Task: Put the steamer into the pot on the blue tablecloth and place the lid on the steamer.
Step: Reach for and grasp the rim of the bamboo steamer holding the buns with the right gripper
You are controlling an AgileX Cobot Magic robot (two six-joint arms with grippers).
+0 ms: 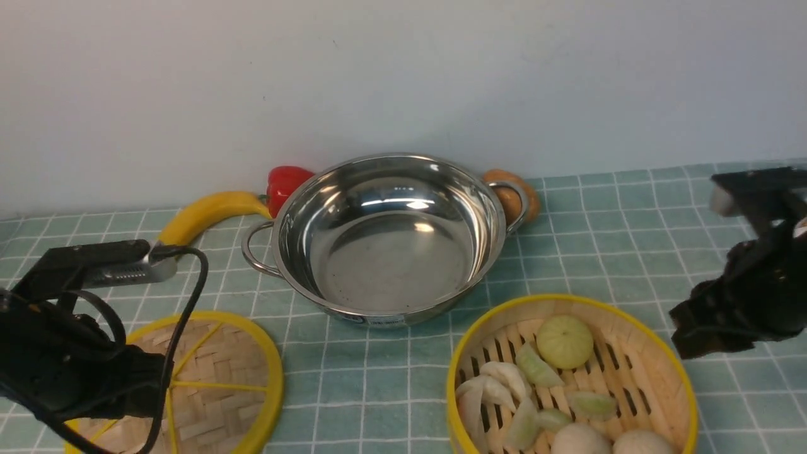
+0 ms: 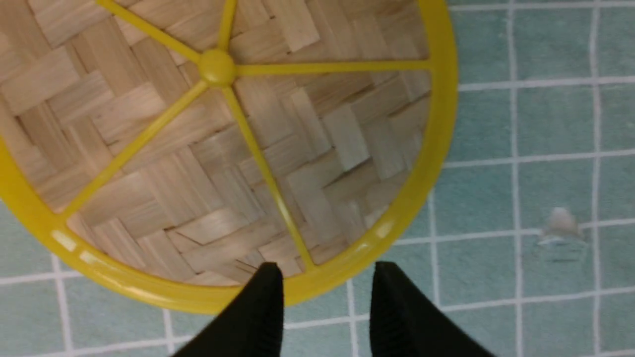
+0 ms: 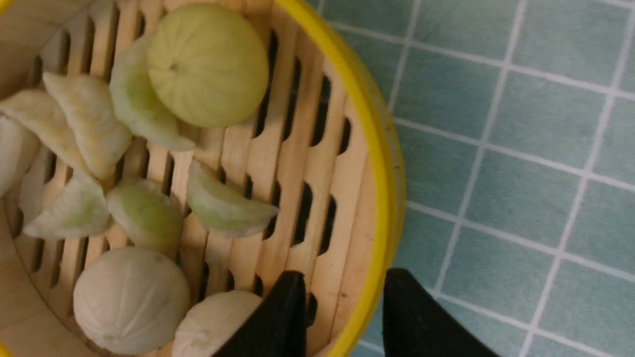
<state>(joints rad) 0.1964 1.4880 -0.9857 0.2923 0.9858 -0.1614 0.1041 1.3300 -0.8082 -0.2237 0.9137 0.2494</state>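
The steamer (image 1: 659,372), a yellow-rimmed bamboo basket with dumplings and buns, sits at the front right of the blue tablecloth (image 1: 599,221). The shiny pot (image 1: 302,208) stands empty behind the middle. At the front left lies the flat woven lid (image 1: 220,366). My left gripper (image 2: 325,280) is open, its fingertips framing the near rim of the lid (image 2: 307,148) without clamping it. My right gripper (image 3: 345,287) is open too; one finger sits over the slatted inside of the steamer (image 3: 347,223), the other over the cloth outside its wall.
A banana (image 1: 208,211) and a red pepper (image 1: 287,180) lie behind the pot's left handle. A brown-orange food item (image 1: 520,192) sits behind its right handle. A pale wall closes the back. A strip of cloth separates pot, lid and steamer.
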